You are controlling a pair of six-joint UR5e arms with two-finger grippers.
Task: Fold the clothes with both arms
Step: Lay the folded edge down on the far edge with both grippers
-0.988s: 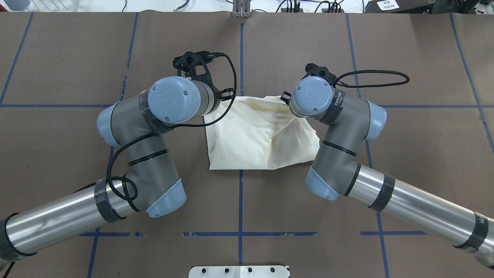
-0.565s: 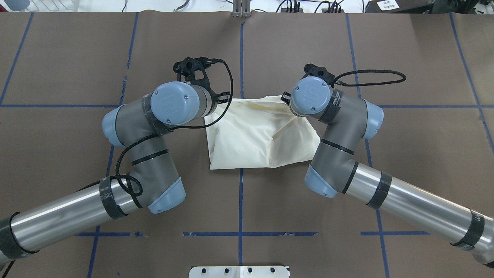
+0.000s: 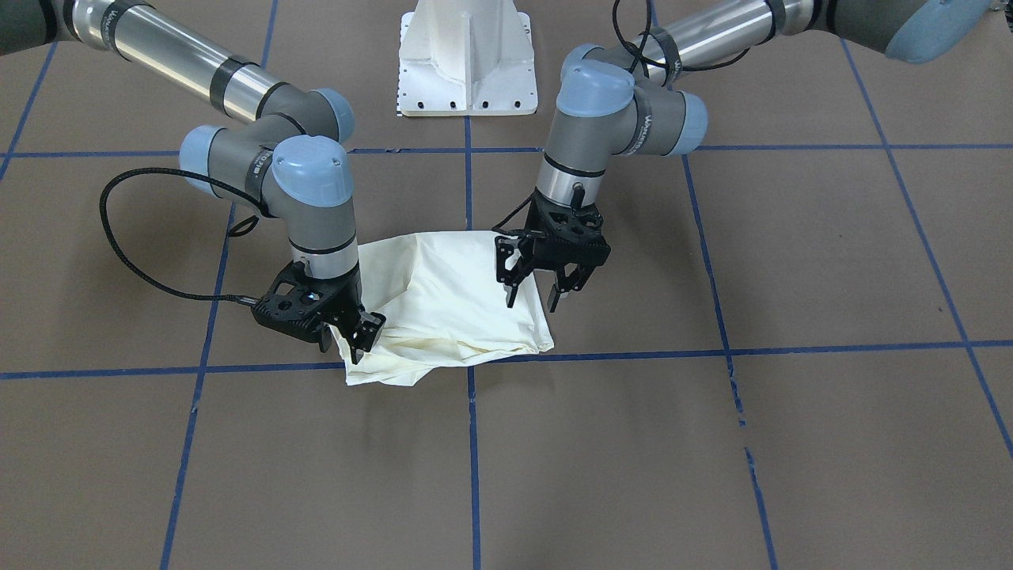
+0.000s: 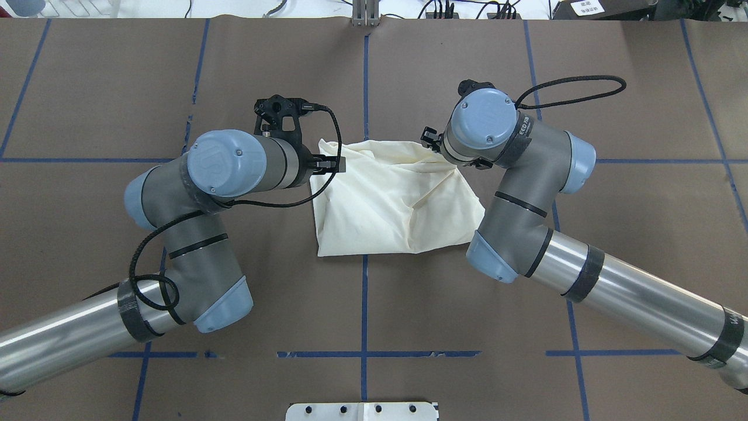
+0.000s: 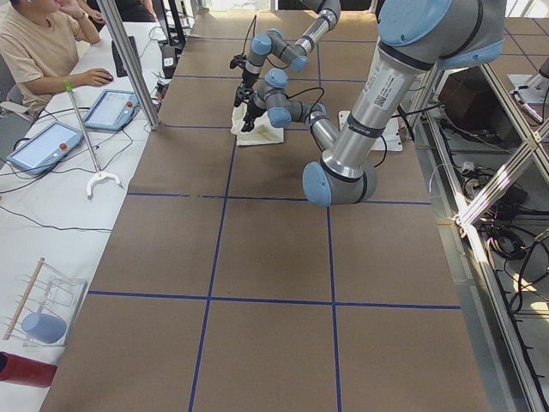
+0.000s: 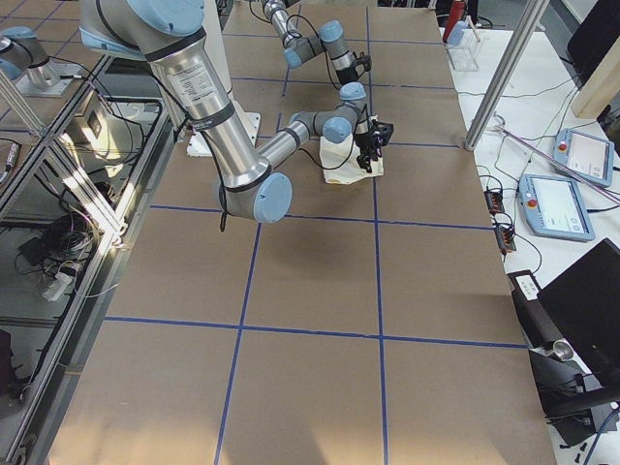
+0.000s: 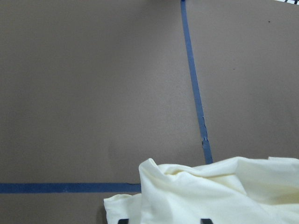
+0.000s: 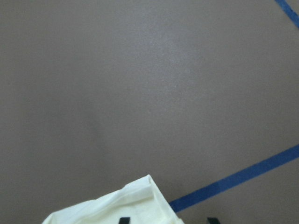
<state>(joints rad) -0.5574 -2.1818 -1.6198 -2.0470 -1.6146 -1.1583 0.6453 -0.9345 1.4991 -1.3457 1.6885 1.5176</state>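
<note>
The cream-white shirt (image 4: 391, 199) lies folded into a rumpled square at the table's middle, plain side up. Its cat print is hidden. It also shows in the front view (image 3: 451, 309). My left gripper (image 3: 532, 299) is open and hovers just above the shirt's far corner on my left. In the left wrist view its fingertips (image 7: 122, 220) stand apart over the cloth (image 7: 210, 191). My right gripper (image 3: 348, 340) is open at the shirt's far corner on my right. The right wrist view shows that corner (image 8: 117, 205) between its spread fingertips (image 8: 212, 219).
The brown paper table (image 4: 584, 88) carries blue tape grid lines (image 4: 365, 88). The white pedestal base (image 3: 467, 71) stands at the near edge. In the left side view an operator (image 5: 34, 51) sits by tablets (image 5: 43, 146) on a side bench.
Both arms' wrists have shifted: the left elbow and wrist swung outward to my left, and the right wrist moved farther from me. The shirt's far edge has settled lower.
</note>
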